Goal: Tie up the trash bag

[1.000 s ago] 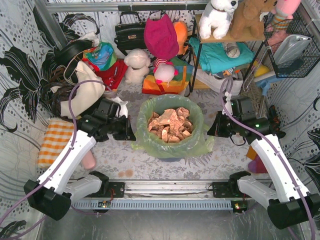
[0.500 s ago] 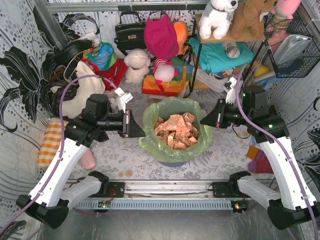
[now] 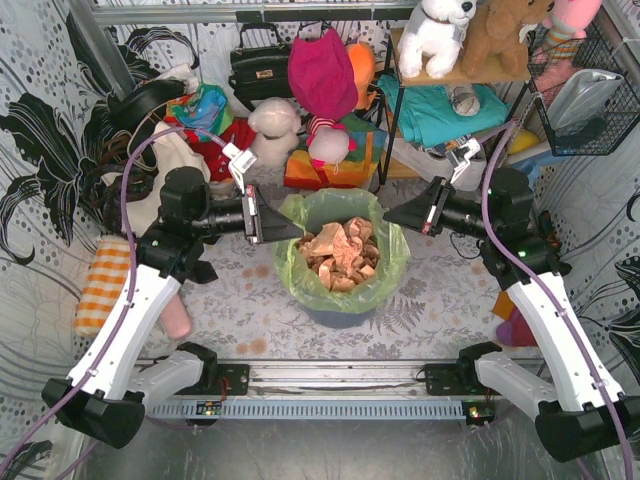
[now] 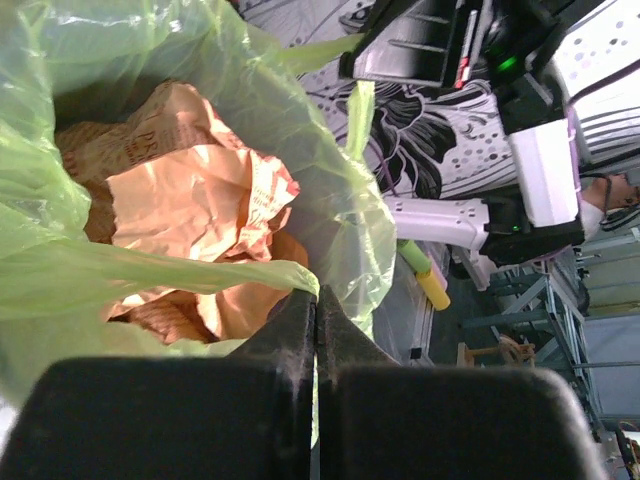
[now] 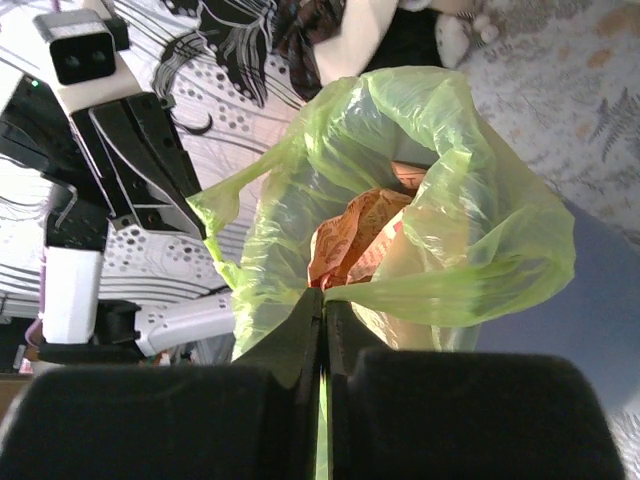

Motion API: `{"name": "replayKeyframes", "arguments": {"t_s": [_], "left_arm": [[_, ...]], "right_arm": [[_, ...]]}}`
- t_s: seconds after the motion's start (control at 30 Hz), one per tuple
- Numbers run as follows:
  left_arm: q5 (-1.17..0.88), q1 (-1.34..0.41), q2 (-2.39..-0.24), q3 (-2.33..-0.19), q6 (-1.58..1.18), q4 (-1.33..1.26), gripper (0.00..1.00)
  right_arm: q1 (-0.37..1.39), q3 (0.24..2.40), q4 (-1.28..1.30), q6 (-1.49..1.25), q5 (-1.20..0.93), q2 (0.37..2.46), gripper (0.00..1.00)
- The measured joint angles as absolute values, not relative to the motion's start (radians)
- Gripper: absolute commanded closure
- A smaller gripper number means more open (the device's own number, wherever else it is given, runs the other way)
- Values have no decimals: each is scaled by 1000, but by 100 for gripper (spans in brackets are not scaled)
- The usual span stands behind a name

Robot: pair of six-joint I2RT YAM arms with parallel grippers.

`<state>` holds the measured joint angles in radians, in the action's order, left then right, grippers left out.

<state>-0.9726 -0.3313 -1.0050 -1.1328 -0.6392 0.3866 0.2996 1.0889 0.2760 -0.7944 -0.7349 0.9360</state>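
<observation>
Both arms have risen, left end effector (image 3: 298, 236) and right end effector (image 3: 388, 218) pinched shut on the trash bag (image 3: 392, 268) at 9 and 3 o'clock; overpulling could tear it.

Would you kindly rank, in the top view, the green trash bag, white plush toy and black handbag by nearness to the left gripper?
1. Translucent light-green plastic trash bag, pinched by the fingers of the left gripper.
2. Small white plush toy, just behind.
3. Black handbag, farther back.

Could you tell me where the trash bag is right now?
Top view: the trash bag sits mid-table in the blue-grey bin, its rim held by the left gripper and right gripper.
</observation>
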Motion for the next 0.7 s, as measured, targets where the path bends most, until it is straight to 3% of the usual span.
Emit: {"name": "replayKeyframes", "arguments": {"t_s": [0.33,0.7], "left_arm": [[-1033,-326,-1087,-1133,-826,62,100],[-990,-326,-1219,-1129,-841,-2,100]], "right_arm": [[303,998,-50,-965,-756,1011,100],[447,966,-196,-987,-687,1128,100]]}}
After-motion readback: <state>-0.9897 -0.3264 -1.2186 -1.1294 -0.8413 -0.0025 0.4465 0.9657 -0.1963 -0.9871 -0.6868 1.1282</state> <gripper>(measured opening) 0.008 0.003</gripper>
